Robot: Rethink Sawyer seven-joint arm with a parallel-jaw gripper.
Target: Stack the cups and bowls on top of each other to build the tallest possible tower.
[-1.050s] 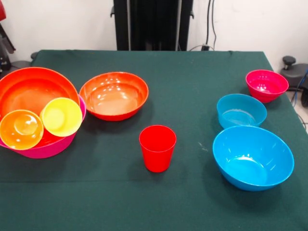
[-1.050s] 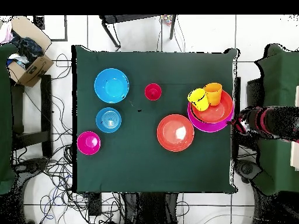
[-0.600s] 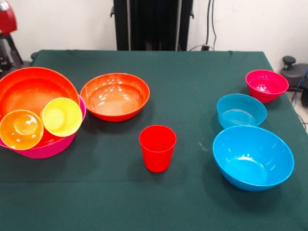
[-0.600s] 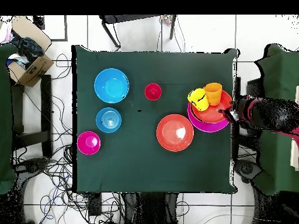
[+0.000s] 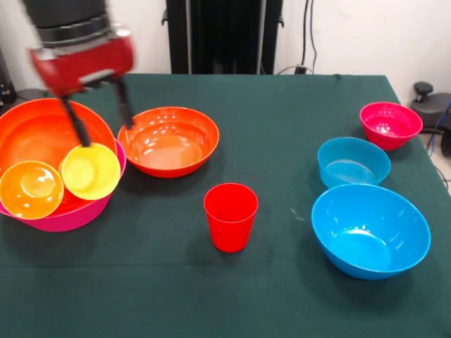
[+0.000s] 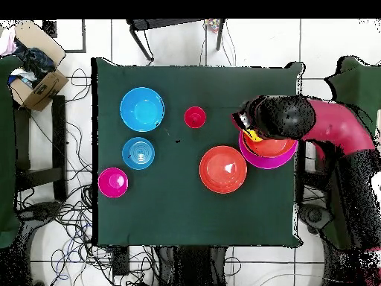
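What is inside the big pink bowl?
The large glossy pink plastic bowl holds a wide orange-red plastic bowl nested in it, and in that lie a yellow plastic cup and an orange plastic cup, both tipped over. The pink bowl's bottom is covered.

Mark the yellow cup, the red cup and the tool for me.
yellow cup [image 5: 89, 171], front view, inside of its tilted opening.
red cup [image 5: 230, 216], front view, on its front wall.
tool [image 5: 104, 120], front view, midway between its open fingertips.
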